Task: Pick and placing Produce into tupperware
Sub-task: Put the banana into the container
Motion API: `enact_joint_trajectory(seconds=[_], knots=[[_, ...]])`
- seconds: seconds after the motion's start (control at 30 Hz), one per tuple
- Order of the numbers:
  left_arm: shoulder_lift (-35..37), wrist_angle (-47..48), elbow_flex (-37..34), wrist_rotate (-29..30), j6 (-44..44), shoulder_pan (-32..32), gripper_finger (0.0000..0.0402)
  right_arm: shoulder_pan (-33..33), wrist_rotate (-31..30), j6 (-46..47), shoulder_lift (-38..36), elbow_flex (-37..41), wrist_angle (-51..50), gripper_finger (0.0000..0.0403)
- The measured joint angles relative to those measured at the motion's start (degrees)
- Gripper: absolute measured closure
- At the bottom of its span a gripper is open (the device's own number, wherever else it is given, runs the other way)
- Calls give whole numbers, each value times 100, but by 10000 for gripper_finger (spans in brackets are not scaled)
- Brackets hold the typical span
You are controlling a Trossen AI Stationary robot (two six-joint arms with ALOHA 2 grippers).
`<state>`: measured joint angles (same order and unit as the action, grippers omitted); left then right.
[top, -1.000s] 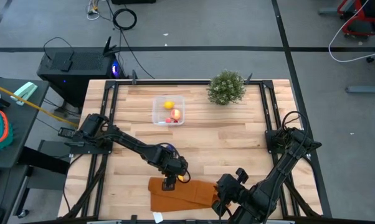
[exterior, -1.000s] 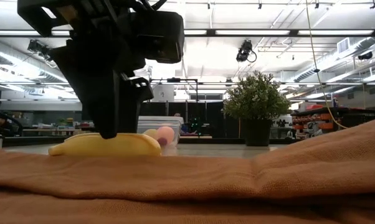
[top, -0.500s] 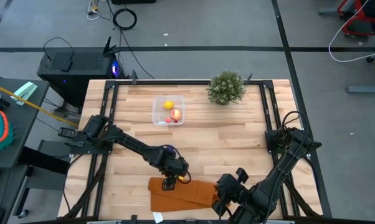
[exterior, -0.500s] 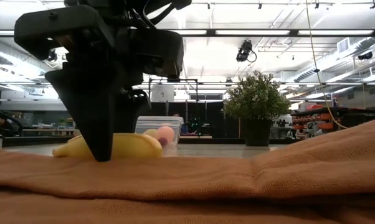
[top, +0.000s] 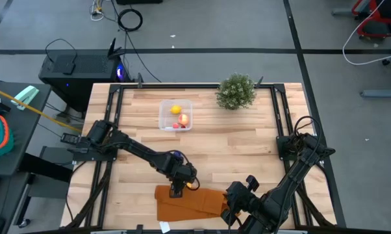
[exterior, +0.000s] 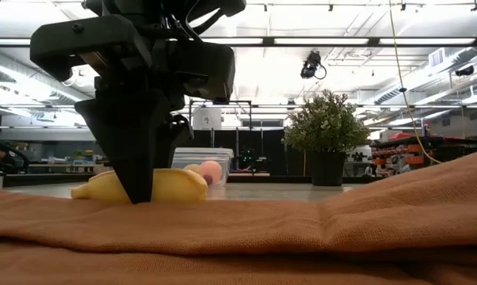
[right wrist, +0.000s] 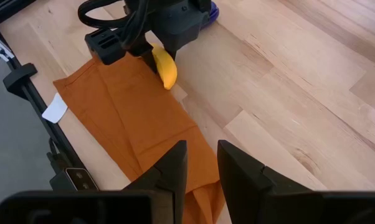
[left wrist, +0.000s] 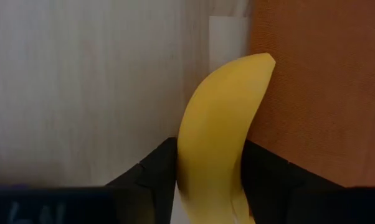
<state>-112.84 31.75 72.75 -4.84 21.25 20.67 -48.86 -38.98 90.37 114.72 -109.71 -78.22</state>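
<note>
Bright, even light fills the room, coming from long ceiling strips (exterior: 333, 41) that glare white in the low view. Against them the left gripper (exterior: 140, 186) reads almost as a black silhouette, detail lost in its own shade. The orange cloth (exterior: 302, 237) close to that lens is soft and out of focus (the weave barely shows). From above, the wooden table (top: 247, 140) is lit flat, with only faint, short shadows under the arms. In the left wrist view the banana (left wrist: 218, 130) is evenly lit but slightly soft. The right wrist view is crisp on the table planks.
</note>
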Motion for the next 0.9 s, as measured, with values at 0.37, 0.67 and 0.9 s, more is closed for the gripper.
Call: enact_joint_trajectory(seconds=[0.37,0.67,0.9], knots=[[308,216,74,-138,-3,-62,221,0,2,2,0,0,0,308],[348,1110,973,-135,-526,-219,240,2,2,9,0,0,2,308],[350,1599,1519,-132,-741,-487,221,2,2,11,0,0,2,308]])
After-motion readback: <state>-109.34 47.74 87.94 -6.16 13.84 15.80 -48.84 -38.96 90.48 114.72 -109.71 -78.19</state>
